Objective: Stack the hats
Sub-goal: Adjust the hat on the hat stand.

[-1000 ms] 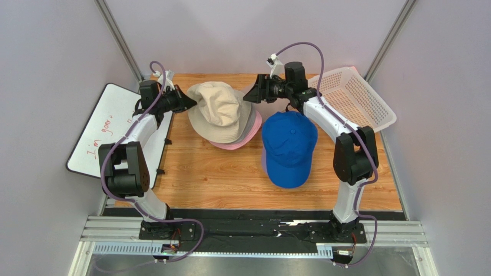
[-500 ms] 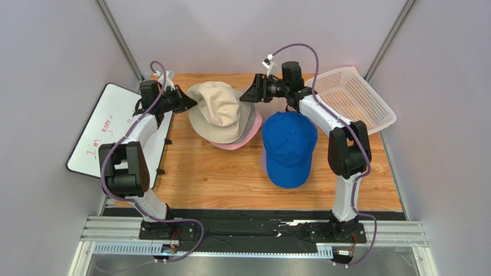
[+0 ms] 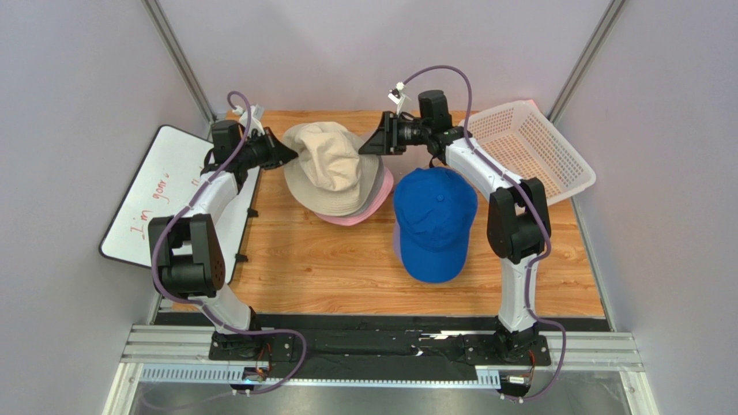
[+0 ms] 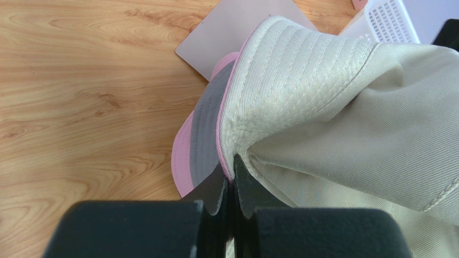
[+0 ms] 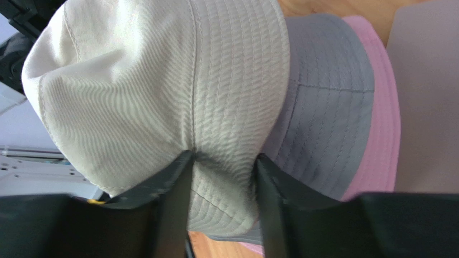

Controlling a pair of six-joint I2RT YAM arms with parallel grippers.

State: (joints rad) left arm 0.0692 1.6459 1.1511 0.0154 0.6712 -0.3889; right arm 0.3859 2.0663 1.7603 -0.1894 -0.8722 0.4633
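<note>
- Pale walls close in a wooden surface (image 3: 329,268) that carries every hat.
- Pressed together, the left jaws pinch a thin fold of brim on the beige bucket hat (image 4: 334,107), at its 9 o'clock edge.
- At 2 o'clock on that brim, the right jaws grip a wider fold, and the cloth puckers against both.
- Under it lie a grey bucket hat (image 4: 207,129) and a pink bucket hat (image 4: 183,161), stacked at the surface's 11 o'clock.
- Apart, at the stack's 4 o'clock, lies the blue cap (image 3: 433,223), on a lilac hat.
- Likely light and limp, the crowns would collapse. Stitched brims, or the cap's probably stiffer visor, look like the surest hold.
</note>
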